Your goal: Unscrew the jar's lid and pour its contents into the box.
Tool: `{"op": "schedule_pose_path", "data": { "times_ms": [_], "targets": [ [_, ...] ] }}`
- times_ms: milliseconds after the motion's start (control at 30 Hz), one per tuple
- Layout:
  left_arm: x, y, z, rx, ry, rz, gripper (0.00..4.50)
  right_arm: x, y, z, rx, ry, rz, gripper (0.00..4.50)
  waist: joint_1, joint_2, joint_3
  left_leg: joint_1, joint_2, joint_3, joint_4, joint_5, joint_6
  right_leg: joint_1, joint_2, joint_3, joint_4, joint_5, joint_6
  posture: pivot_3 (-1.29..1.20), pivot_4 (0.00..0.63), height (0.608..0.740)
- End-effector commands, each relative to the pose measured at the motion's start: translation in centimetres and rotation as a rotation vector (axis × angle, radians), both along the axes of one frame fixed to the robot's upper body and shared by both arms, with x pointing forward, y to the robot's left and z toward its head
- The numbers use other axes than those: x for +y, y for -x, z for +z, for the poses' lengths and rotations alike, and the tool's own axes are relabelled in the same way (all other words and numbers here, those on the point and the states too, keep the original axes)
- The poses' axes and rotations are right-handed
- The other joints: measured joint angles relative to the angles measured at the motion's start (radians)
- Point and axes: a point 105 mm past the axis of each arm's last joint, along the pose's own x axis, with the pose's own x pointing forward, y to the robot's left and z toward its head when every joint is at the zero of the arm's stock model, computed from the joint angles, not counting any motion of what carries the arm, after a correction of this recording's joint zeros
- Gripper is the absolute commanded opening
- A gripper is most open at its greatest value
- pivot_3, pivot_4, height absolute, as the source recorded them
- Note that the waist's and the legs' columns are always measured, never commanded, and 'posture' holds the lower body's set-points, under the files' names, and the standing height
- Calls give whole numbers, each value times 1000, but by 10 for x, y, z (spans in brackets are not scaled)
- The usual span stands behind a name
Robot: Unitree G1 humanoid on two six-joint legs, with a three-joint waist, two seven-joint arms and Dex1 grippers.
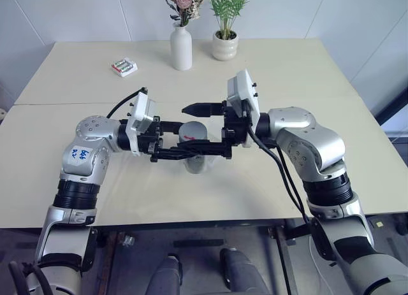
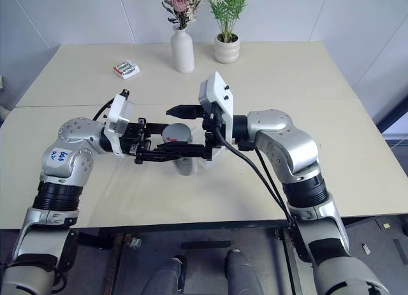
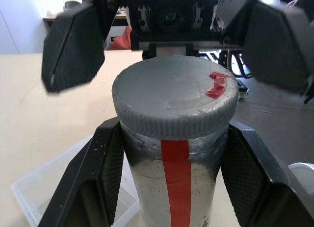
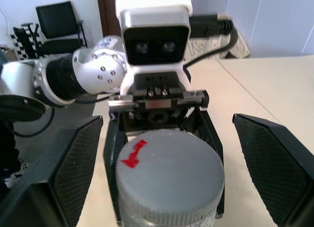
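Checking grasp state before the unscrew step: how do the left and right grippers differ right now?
The left gripper is shut on the jar, its fingers clamping the body below the lid; the right gripper is open, holding nothing. The left sits at the jar's body, the right at lid height with its fingers apart from the lid. Both point level, facing each other above the table.

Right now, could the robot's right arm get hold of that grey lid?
Probably yes. The right end effector is open, one finger on each side of the lid, with nothing gripped between them. The left end effector grips the jar lower down, below the lid, so the cap's rim is free.
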Motion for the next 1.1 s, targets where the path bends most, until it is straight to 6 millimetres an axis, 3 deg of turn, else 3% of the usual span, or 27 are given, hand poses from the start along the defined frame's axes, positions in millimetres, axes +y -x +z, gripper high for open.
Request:
{"op": "schedule_pose_path", "data": {
  "times_ms": [33, 533, 1100],
  "targets": [
    [0, 1, 8, -39, 10, -2, 2460, 6, 0, 7, -45, -2, 4, 4475, 0, 0, 0, 0, 0, 0, 0, 0, 0, 0, 0, 0, 0, 0, 0, 0, 150, 740],
    [2, 4, 6, -30, 9, 5, 2460, 4, -10, 13, -45, -27, -43, 4475, -1, 0, 0, 0, 0, 0, 0, 0, 0, 0, 0, 0, 0, 0, 0, 0, 150, 740],
    [3, 4, 6, -31, 15, 12, 2460, -40, -16, 16, -17, -34, -93, 4475, 0, 0, 0, 0, 0, 0, 0, 0, 0, 0, 0, 0, 0, 0, 0, 0, 150, 740]
  ]
}}
